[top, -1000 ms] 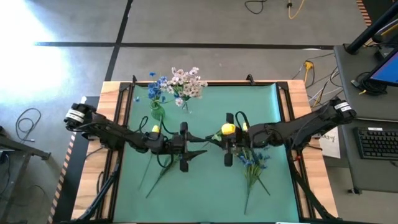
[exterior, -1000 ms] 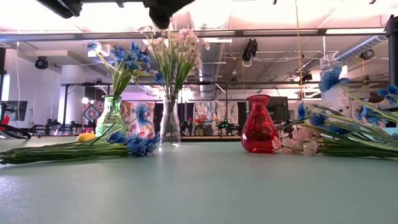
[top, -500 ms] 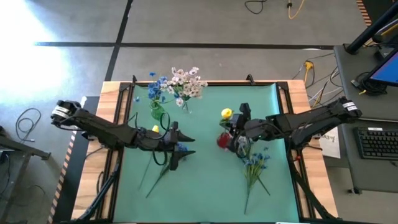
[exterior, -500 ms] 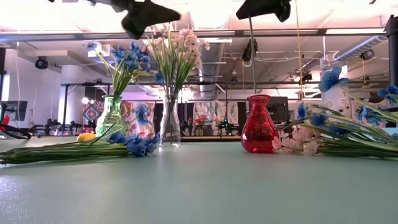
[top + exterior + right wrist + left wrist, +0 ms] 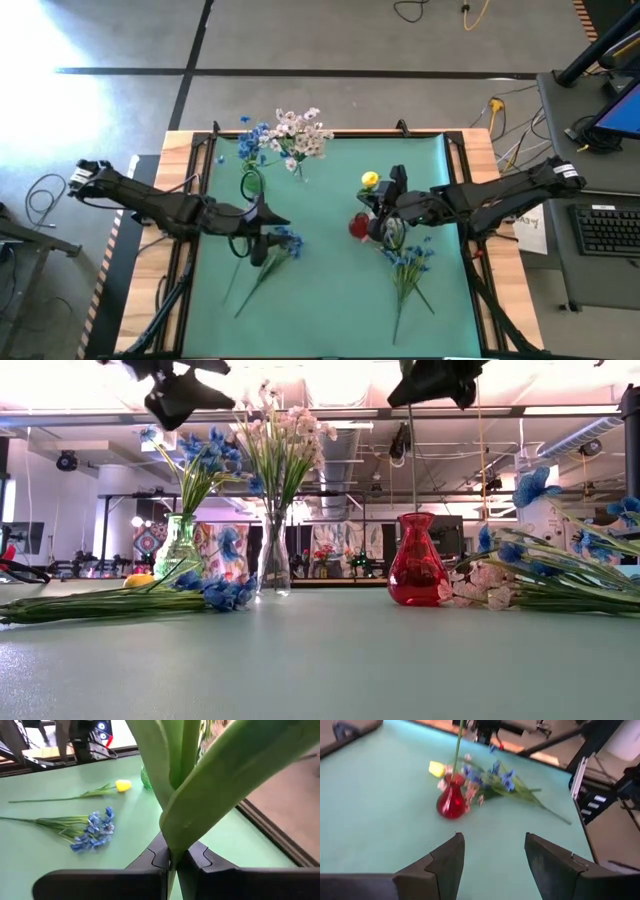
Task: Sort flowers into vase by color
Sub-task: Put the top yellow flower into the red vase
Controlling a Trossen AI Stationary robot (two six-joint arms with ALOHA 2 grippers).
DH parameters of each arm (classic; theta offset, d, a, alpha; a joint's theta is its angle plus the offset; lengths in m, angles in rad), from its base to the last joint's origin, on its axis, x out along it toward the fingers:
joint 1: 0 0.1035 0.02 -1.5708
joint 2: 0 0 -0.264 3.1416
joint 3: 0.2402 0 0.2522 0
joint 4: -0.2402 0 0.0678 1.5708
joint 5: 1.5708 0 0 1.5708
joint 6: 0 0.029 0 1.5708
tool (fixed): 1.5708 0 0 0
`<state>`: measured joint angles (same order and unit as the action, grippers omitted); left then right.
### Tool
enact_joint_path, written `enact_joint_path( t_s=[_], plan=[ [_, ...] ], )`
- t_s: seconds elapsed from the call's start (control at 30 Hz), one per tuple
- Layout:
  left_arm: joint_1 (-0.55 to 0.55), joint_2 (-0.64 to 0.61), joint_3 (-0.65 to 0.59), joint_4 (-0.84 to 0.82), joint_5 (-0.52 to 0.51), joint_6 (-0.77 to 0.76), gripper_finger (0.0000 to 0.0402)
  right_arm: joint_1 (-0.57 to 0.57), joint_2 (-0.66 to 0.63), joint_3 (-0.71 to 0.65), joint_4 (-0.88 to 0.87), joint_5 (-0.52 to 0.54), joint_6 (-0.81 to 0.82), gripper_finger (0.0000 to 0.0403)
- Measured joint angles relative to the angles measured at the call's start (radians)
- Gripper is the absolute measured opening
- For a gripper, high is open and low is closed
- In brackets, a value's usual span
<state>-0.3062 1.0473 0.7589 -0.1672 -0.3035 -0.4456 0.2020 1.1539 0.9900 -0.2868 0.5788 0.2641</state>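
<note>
On the near side of the desk (image 5: 330,300), a blue stem (image 5: 272,255) lay left of centre and a blue bunch (image 5: 408,265) lay to the right. The left gripper (image 5: 268,215) hung above the desk just beside the blue stem's blossoms, its fingers (image 5: 442,865) spread and holding nothing. A second yellow flower (image 5: 120,785) lay on the desk near that blue stem.

The right gripper (image 5: 385,205) was pressed together on the green stalk of a tulip (image 5: 370,180), whose stalk ran straight down into the red vase (image 5: 416,572). That vase stood right of centre, with pale blossoms (image 5: 478,588) of the right bunch lying just beside its foot.

Farther back, a green vase (image 5: 181,544) held blue flowers (image 5: 250,143), and next to it a clear vase (image 5: 272,560) held pale pink-white sprays (image 5: 300,132).
</note>
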Motion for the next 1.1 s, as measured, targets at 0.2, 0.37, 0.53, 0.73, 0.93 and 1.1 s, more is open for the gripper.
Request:
enact_joint_path(
  t_s=[0.2,0.37,0.53,0.73,0.93,1.1],
  plan=[
    [-0.012,-0.002,0.000,-0.068,0.001,-0.036,0.0196,0.000,0.000,-0.027,0.013,0.002,0.030,0.0013],
    [-0.012,-0.002,0.000,-0.069,0.000,-0.036,0.0196,0.000,0.000,-0.035,0.016,0.007,0.035,0.0013],
    [-0.012,-0.002,0.000,-0.070,0.000,-0.036,0.0196,0.000,0.001,-0.036,0.016,0.026,0.037,0.0013],
    [-0.011,-0.002,0.000,-0.088,0.000,-0.036,0.0196,0.000,0.001,-0.051,0.047,0.058,0.122,0.0013],
    [-0.011,-0.002,0.000,-0.091,0.000,-0.036,0.0196,0.000,0.006,-0.058,0.046,0.058,0.155,0.0013],
    [-0.011,-0.002,0.000,-0.091,-0.001,-0.036,0.0196,0.000,0.020,-0.059,0.046,0.051,0.157,0.0013]
  ],
)
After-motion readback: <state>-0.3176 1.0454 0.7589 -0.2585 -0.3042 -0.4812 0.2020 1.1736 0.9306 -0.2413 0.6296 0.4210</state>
